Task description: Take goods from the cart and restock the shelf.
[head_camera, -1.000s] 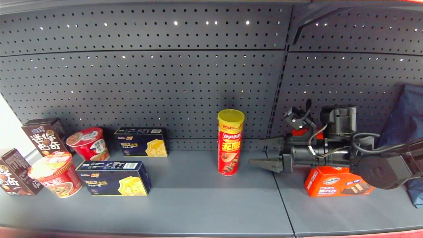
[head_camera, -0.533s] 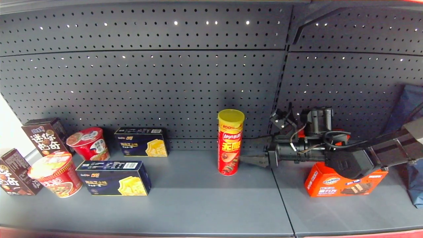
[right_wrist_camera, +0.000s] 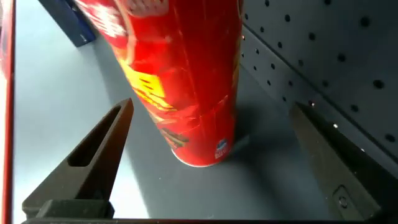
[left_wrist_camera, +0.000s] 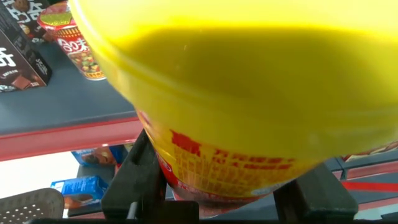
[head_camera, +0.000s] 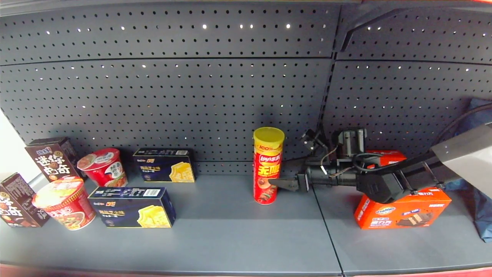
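Note:
A red chips can (head_camera: 268, 165) with a yellow lid stands upright mid-shelf, close to the pegboard back. My right gripper (head_camera: 279, 181) comes in from the right at the can's lower half. It is open. In the right wrist view the can (right_wrist_camera: 186, 81) stands between the two black fingers (right_wrist_camera: 93, 162), which are apart from it. In the left wrist view my left gripper (left_wrist_camera: 227, 183) is shut on a second chips can (left_wrist_camera: 236, 93) with the same yellow lid, held in front of the shelf's red edge (left_wrist_camera: 62, 140).
Orange boxes (head_camera: 401, 209) lie right of the can under my right arm, with a blue bag (head_camera: 482, 215) at the far right. Dark blue boxes (head_camera: 132, 206), noodle cups (head_camera: 65, 202) and brown boxes (head_camera: 50, 158) crowd the left. The grey shelf (head_camera: 230, 234) has free room in front.
My right gripper has moved left from above the orange box to the standing can and turned, so that its open fingers now flank the can. The can has stayed put.

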`<state>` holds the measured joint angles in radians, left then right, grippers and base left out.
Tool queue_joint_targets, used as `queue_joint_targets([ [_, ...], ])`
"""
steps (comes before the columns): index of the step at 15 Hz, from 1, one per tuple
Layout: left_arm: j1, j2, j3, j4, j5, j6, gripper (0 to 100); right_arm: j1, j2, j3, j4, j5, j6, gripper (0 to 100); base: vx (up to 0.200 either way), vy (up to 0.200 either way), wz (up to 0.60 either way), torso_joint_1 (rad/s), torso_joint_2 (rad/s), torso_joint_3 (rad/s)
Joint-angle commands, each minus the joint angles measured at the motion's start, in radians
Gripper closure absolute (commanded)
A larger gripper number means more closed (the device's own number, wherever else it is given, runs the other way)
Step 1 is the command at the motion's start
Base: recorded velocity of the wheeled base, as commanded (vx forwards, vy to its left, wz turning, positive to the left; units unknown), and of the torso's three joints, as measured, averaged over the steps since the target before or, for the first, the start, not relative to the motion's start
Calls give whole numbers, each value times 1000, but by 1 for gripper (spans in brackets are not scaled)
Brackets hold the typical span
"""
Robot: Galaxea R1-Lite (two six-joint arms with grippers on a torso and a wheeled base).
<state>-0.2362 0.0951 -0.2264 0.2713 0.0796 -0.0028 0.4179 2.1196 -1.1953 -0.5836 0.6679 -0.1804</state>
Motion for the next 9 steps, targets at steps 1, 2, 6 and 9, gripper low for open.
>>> queue_joint_targets([
  [1, 0, 2, 5, 0, 0, 0, 100, 9, 39, -26, -4, -1, 1, 0, 0, 0, 0, 0, 0, 0],
  [2, 0, 2, 10, 0, 0, 0, 100, 15, 53, -40, -7, -4, 1, 0, 0, 0, 0, 0, 0, 0],
  [6, 0, 2, 12, 0, 2, 0, 100, 42, 111, -73, -79, -5, 65, 0, 0, 0, 0, 0, 0, 0],
  [9, 0, 2, 21, 0, 2, 1, 100, 53, 134, -75, -151, -4, 93, 100, 0, 0, 0, 0, 0, 0],
])
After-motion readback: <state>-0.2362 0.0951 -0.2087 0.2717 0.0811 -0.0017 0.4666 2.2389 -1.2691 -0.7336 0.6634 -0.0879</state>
